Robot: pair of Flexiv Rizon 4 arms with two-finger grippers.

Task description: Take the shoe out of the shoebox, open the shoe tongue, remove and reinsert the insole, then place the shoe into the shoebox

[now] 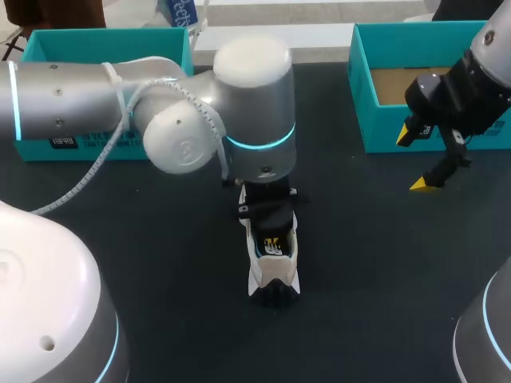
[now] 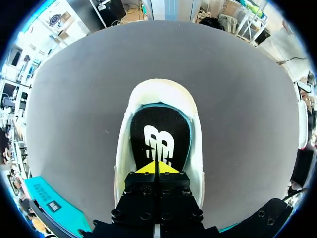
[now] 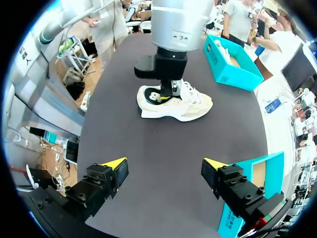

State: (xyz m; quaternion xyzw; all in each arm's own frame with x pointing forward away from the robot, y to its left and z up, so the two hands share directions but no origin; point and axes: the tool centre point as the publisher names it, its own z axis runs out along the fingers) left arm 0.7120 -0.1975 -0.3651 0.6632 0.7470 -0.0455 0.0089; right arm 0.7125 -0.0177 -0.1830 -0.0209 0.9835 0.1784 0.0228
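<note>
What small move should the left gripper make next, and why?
Probably lower the left gripper further into the shoe. Its shut tips rest on the insole, which still needs pressing down. The right gripper hangs open, away from the shoe, free to help afterwards.
</note>
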